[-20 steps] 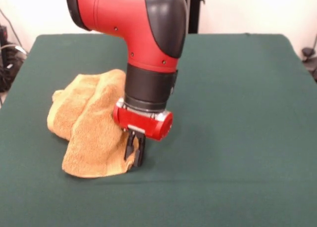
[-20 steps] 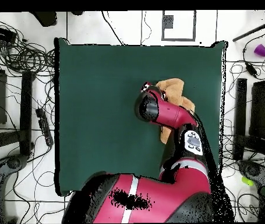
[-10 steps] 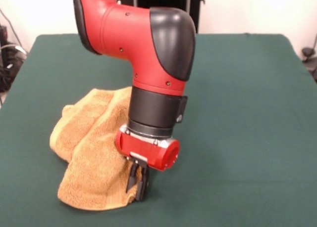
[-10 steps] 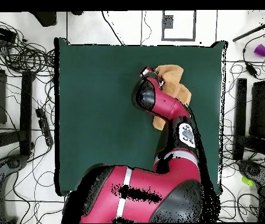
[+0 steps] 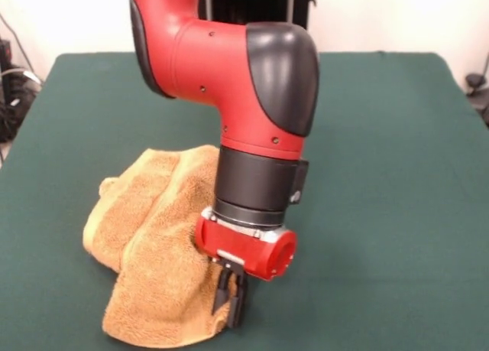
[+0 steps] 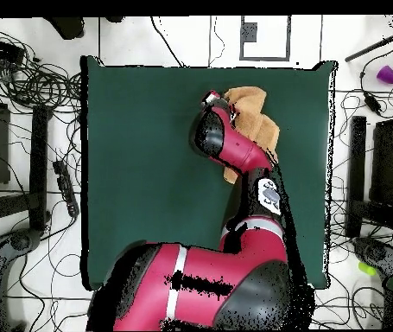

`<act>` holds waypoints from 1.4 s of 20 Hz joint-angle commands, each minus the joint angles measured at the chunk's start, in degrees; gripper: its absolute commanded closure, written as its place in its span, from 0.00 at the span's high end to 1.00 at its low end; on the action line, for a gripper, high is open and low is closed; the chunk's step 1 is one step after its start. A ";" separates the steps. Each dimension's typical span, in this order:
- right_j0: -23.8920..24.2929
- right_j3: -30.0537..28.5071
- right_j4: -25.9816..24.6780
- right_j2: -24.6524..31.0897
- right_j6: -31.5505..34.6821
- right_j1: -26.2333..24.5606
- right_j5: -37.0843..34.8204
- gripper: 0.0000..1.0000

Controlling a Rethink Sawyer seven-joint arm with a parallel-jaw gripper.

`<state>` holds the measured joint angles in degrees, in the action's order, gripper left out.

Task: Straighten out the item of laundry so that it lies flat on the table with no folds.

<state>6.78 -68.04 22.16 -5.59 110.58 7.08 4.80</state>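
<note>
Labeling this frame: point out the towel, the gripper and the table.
towel [image 5: 157, 244]: front view, middle of the bunched cloth.
gripper [image 5: 231, 299]: front view, between the black fingertips, pinched on the towel's corner.
table [image 5: 382, 175]: front view, bare green top.

So the rumpled orange-yellow terry towel [image 5: 153, 251] is only partly visible. From the front, the big red and black robot arm [image 5: 252, 99] covers its right-hand part, and the black two-fingered gripper [image 5: 231, 299] sits right over the towel's lower corner, so whether the fingers actually have cloth between them is impossible to say. In the overhead view the arm hides part of the towel [image 6: 256, 117], and the gripper can't be made out under the wrist. The folds bury the woven bands completely.
</note>
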 commanded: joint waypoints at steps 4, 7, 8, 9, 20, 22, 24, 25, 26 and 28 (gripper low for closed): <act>-2.10 -13.34 1.41 6.13 9.64 10.84 -19.81 0.00; 2.45 -20.78 0.44 11.38 8.04 17.85 -20.35 0.00; 3.93 -23.01 0.32 12.99 7.42 20.01 -21.02 0.00; 4.95 -24.33 0.18 13.77 6.50 21.47 -22.24 0.00; 5.66 -25.05 0.03 12.61 6.66 25.46 -31.90 0.00; 4.94 -24.68 -0.23 11.86 7.21 25.21 -31.56 0.00; 4.66 -22.77 0.17 11.20 7.90 24.43 -37.10 0.00; 4.37 -22.19 -0.37 10.67 7.62 24.12 -36.96 0.00; 4.60 -22.31 -0.16 10.88 7.73 23.92 -37.00 0.00; 5.28 -22.80 0.81 11.80 8.17 23.49 -36.73 0.00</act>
<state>13.77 -85.31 22.15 0.72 110.58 32.76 -22.97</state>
